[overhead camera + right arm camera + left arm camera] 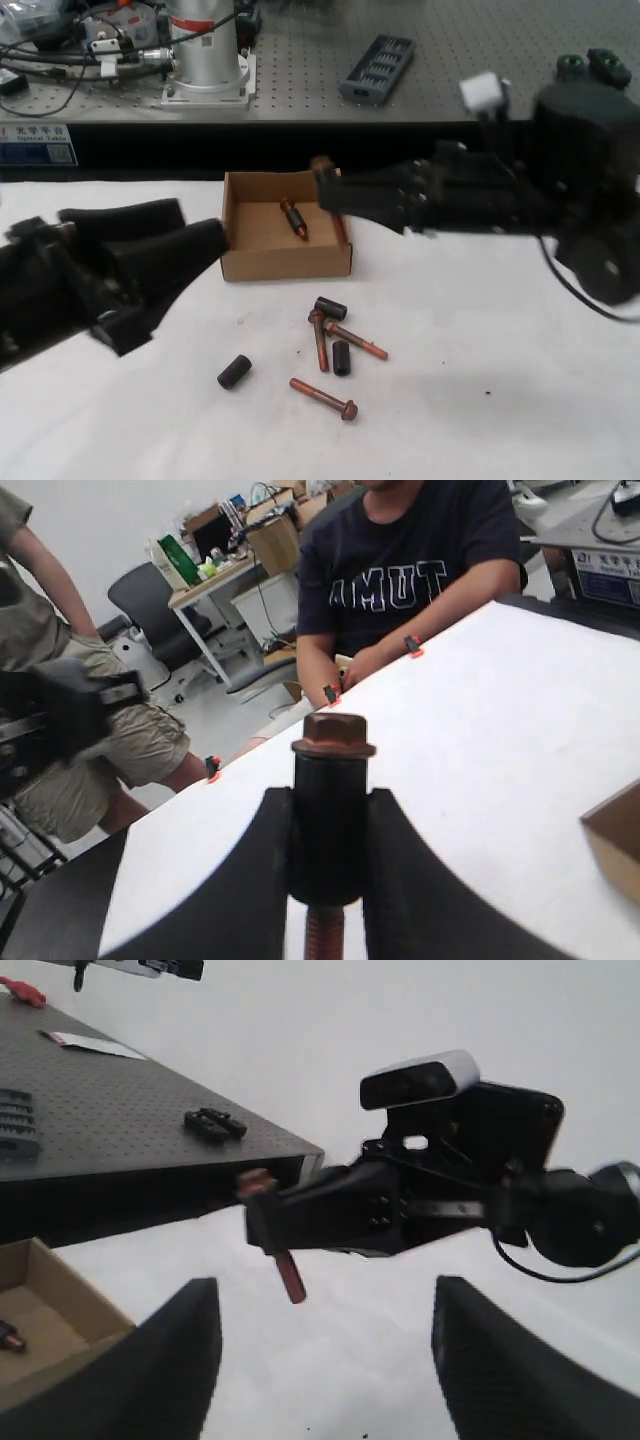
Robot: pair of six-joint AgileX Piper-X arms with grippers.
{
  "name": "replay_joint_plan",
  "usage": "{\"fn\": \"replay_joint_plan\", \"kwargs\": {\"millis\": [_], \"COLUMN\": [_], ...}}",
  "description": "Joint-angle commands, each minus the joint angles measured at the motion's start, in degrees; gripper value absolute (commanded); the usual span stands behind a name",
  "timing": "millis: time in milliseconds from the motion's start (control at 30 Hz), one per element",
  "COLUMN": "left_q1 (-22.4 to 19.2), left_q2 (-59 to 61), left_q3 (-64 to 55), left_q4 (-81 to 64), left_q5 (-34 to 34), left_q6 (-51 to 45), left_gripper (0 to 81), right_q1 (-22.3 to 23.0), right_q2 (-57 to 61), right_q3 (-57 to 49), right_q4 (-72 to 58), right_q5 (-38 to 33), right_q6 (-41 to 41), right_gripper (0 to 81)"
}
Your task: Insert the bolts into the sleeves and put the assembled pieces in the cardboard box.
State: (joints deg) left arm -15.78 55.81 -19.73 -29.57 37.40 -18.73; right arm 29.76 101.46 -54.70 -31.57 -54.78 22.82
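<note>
R gripper (330, 825) clamps sleeved bolt (333, 738) over cardboard box (285, 263) edge; L gripper (325, 1295) spread.

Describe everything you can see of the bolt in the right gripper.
The bolt is copper-coloured, with a flanged hex head and a threaded tip. A black sleeve covers its shank. The right gripper is shut on the sleeve and holds the piece head up, off the cloth, near the box's right wall.

cannot see bolt (333, 735) shank end past frame edge, sleeve (327, 820) sides behind fingers (240, 880), most of cardboard box (615, 842).
</note>
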Motion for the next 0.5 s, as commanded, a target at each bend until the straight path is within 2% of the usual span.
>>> {"fn": "replay_joint_plan", "kwargs": {"millis": [0, 133, 200, 333, 467], "left_q1": [0.74, 0.73, 0.73, 0.73, 0.73], "left_q2": [-6.72, -15.63, -19.72, -26.65, -31.73], "left_q3": [-0.16, -0.16, -0.16, -0.16, -0.16], "left_q4": [9.76, 24.99, 31.28, 39.98, 45.18], "left_q5": [0.05, -4.6, -7.52, -10.28, -12.94], "left_q6": [4.92, 9.57, 10.15, 10.15, 9.62], "left_gripper": [44.7, 44.7, 44.7, 44.7, 44.7], "right_q1": [-0.19, -0.03, 0.14, 0.68, 1.1], "right_q2": [7.55, 17.71, 21.63, 26.98, 29.69], "right_q3": [-8.86, -21.24, -27.31, -37.65, -45.48], "right_q4": [2.81, 5.81, 10.57, 22.64, 33.91], "right_q5": [0.24, 0.83, 4.16, 13.44, 26.83], "right_q6": [1.58, 5.26, 5.53, 5.53, 4.17], "right_gripper": [4.0, 4.0, 4.0, 4.0, 4.0]}}
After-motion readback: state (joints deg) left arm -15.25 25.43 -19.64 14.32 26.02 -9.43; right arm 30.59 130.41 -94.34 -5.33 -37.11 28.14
